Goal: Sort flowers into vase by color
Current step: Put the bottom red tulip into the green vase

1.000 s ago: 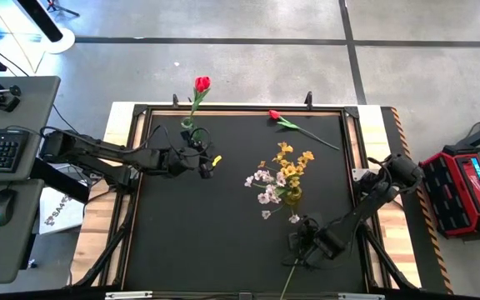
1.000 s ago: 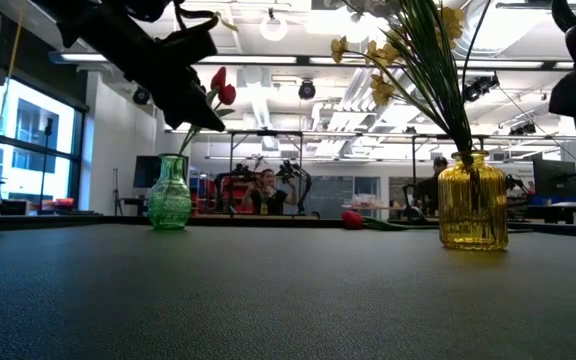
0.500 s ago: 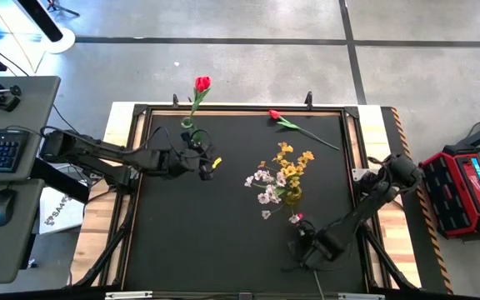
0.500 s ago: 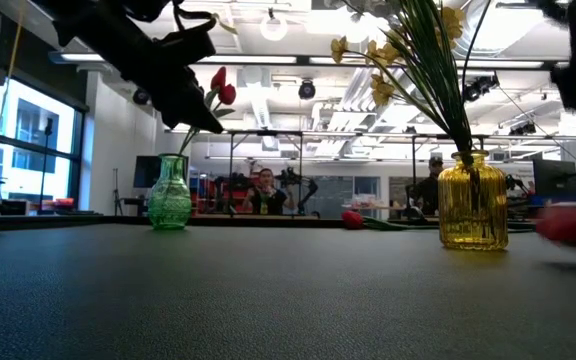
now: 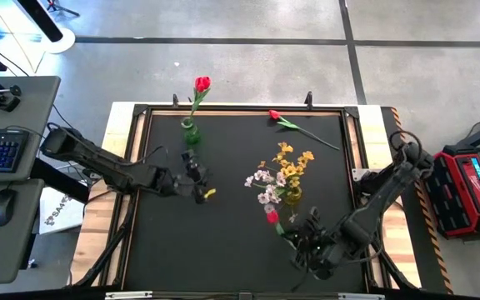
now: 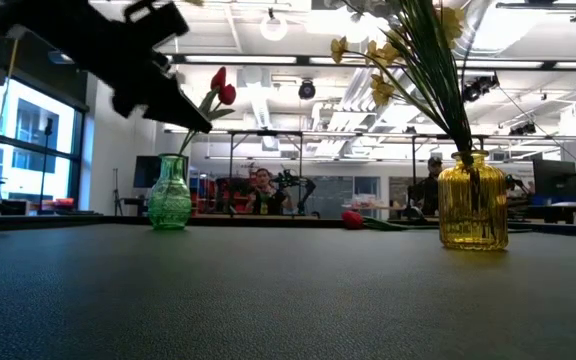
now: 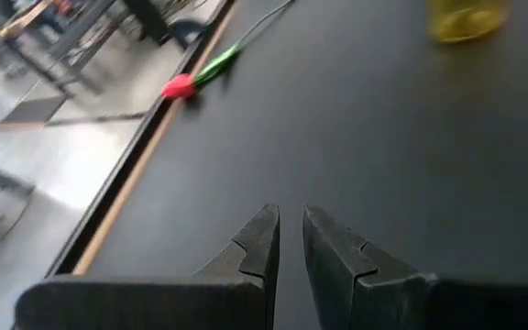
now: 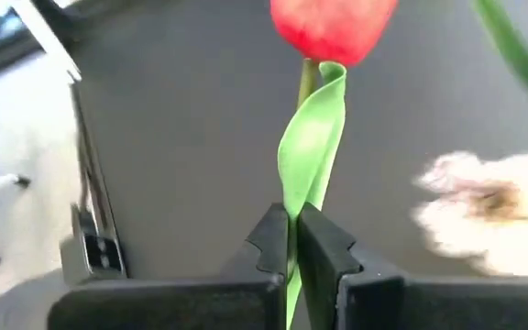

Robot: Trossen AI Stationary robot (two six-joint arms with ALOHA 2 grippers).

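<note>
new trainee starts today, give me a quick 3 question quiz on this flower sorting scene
1. True or false: the right end effector is shut on a red tulip's stem.
2. Which vase holds the yellow blossom spray? A) green vase B) yellow vase C) neither
3. Fill in: one red tulip lies loose near the table's ___ edge in the high view.

Key:
1. True
2. B
3. Far

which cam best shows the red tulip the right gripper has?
Right wrist view: the right gripper is shut on the green stem of the red tulip, bloom close ahead. High view shows it small, near the yellow glass vase. Low and left wrist views don't show it.
</note>
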